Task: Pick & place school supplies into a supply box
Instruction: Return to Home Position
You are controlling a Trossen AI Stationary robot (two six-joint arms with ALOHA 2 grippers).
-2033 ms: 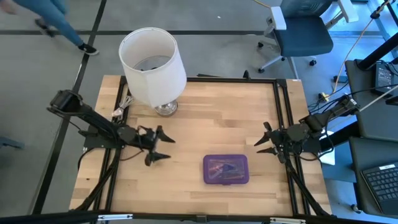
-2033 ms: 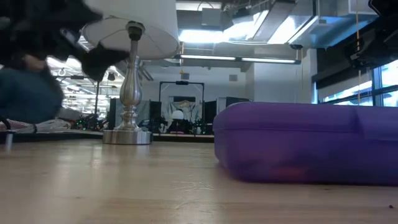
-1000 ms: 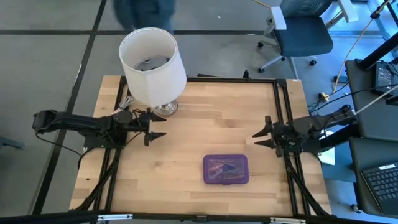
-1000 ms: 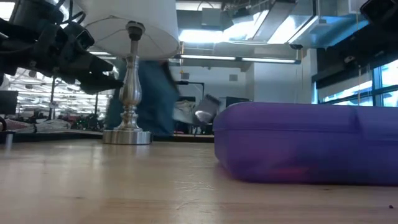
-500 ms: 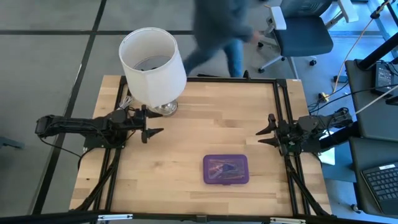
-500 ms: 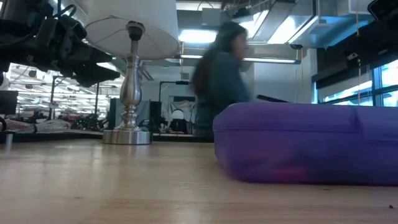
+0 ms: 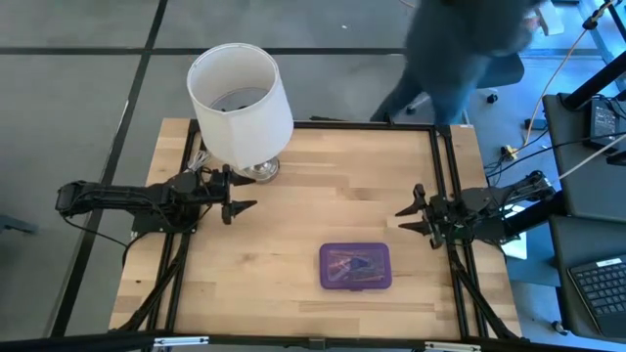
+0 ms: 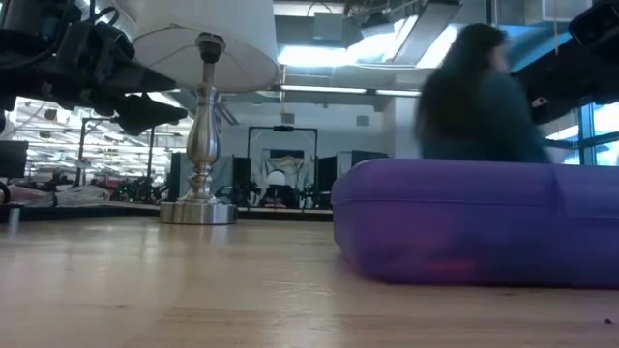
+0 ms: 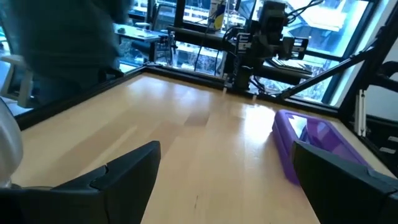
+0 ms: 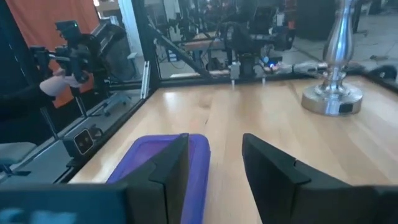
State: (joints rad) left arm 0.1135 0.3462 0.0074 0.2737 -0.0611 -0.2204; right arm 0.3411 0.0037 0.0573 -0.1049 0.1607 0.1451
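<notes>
The purple supply box (image 7: 355,266) lies shut on the table's near middle, resting on its flat underside. It also shows in the low view (image 8: 474,222), the left wrist view (image 9: 311,146) and the right wrist view (image 10: 198,155). Dim shapes of the school supplies (image 7: 350,261) show through its lid; no pens or scissors lie loose on the table. My left gripper (image 7: 240,205) hovers open near the lamp base, left of and beyond the box (image 9: 227,180). My right gripper (image 7: 403,220) hovers open just right of and beyond the box (image 10: 217,171).
A white lampshade (image 7: 240,103) on a metal stand, base (image 7: 259,171) (image 8: 198,213) (image 10: 333,96), stands at the far left of the table. A person (image 7: 460,49) moves past beyond the far edge. Black rails (image 7: 445,176) frame the table. Bare wood lies between the grippers.
My left gripper has drawn back from mid-table toward the far-left, beside the lamp base, and has held there since. My right gripper has shifted only slightly. A person has walked along the far edge from left to right. The box has stayed put.
</notes>
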